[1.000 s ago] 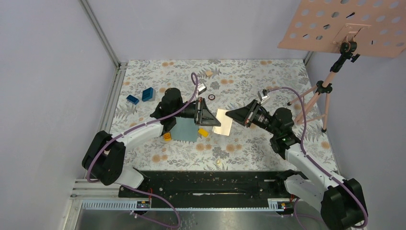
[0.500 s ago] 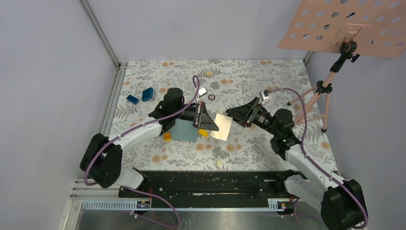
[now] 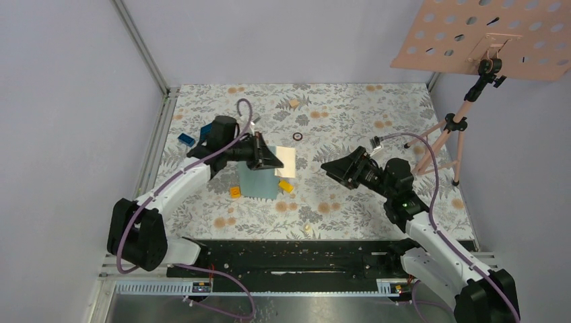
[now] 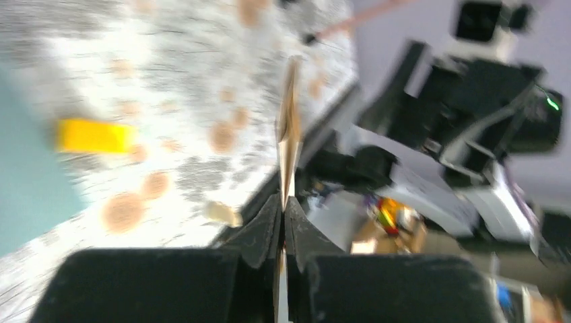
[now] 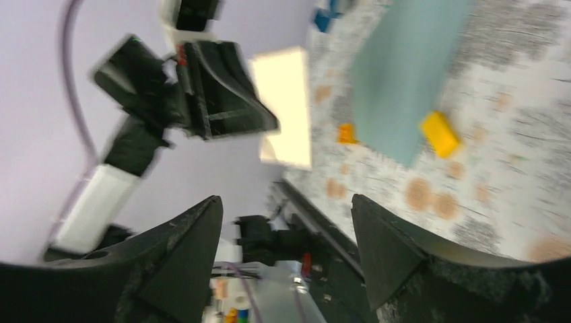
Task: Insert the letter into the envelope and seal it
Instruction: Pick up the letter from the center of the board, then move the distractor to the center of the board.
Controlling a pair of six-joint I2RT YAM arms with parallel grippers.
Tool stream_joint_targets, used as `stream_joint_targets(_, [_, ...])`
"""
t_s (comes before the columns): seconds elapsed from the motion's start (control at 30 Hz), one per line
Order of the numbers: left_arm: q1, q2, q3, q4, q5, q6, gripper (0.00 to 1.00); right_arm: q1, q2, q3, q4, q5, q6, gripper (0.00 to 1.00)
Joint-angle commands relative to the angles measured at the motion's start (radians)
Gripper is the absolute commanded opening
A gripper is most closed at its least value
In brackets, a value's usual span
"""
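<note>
My left gripper (image 3: pixel 276 159) is shut on the tan letter (image 3: pixel 288 159) and holds it off the table, well above the far right corner of the teal envelope (image 3: pixel 260 183). In the left wrist view the letter (image 4: pixel 289 128) stands edge-on, pinched between the closed fingers (image 4: pixel 266 225). The envelope (image 4: pixel 20 168) lies flat below at the left. My right gripper (image 3: pixel 328 167) is open and holds nothing, a short way right of the letter. The right wrist view shows the letter (image 5: pixel 286 111) in the left gripper (image 5: pixel 232 94), beside the envelope (image 5: pixel 404 81).
A yellow block (image 3: pixel 286 186) and an orange block (image 3: pixel 235 192) lie at the envelope's near edge. Blue blocks (image 3: pixel 185 139) sit at the far left and a black ring (image 3: pixel 297 136) lies behind the letter. A tripod (image 3: pixel 450 128) with a pink perforated board (image 3: pixel 491 37) stands at the right.
The right gripper opened, let go of the letter and stayed roughly in place. The left gripper carried the letter left and farther back, over the envelope's corner.
</note>
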Motion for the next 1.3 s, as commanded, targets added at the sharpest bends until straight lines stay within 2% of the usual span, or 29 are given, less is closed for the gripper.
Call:
stream_joint_targets(0.0, [0.107,-0.02,0.103,-0.422,-0.441,0.252,0.0,0.007,-0.052,0.082,-0.374,0.144,-0.207,0.76])
stream_joint_targets(0.1, [0.145,-0.019,0.116,-0.493,-0.58,0.305,0.0,0.008,-0.044,0.1,-0.499,0.188,-0.268,0.76])
stream_joint_targets(0.3, [0.148,0.01,0.134,-0.53,-0.78,0.374,0.0,0.056,0.059,0.135,-0.556,0.26,-0.303,0.68])
stream_joint_targets(0.4, [0.147,0.047,0.137,-0.515,-0.822,0.397,0.0,0.107,0.14,0.153,-0.53,0.287,-0.291,0.67])
stream_joint_targets(0.5, [0.147,0.061,0.095,-0.396,-0.823,0.38,0.0,0.145,0.217,0.162,-0.433,0.28,-0.265,0.61])
stream_joint_targets(0.63, [0.14,0.077,0.089,-0.295,-0.847,0.369,0.0,0.183,0.387,0.264,-0.392,0.263,-0.289,0.45])
stream_joint_targets(0.77, [0.136,0.156,0.129,-0.289,-0.88,0.395,0.0,0.274,0.56,0.477,-0.539,0.346,-0.418,0.44])
stream_joint_targets(0.87, [0.136,0.209,0.143,-0.286,-0.849,0.382,0.0,0.31,0.717,0.618,-0.631,0.334,-0.472,0.44])
stream_joint_targets(0.97, [0.136,0.228,0.127,-0.256,-0.821,0.368,0.0,0.33,0.83,0.706,-0.615,0.253,-0.447,0.43])
stream_joint_targets(1.13, [0.137,0.267,0.116,-0.24,-0.793,0.369,0.0,0.39,0.954,0.803,-0.583,0.215,-0.411,0.43])
stream_joint_targets(1.27, [0.136,0.282,0.118,-0.235,-0.772,0.37,0.0,0.411,1.059,0.866,-0.58,0.162,-0.371,0.37])
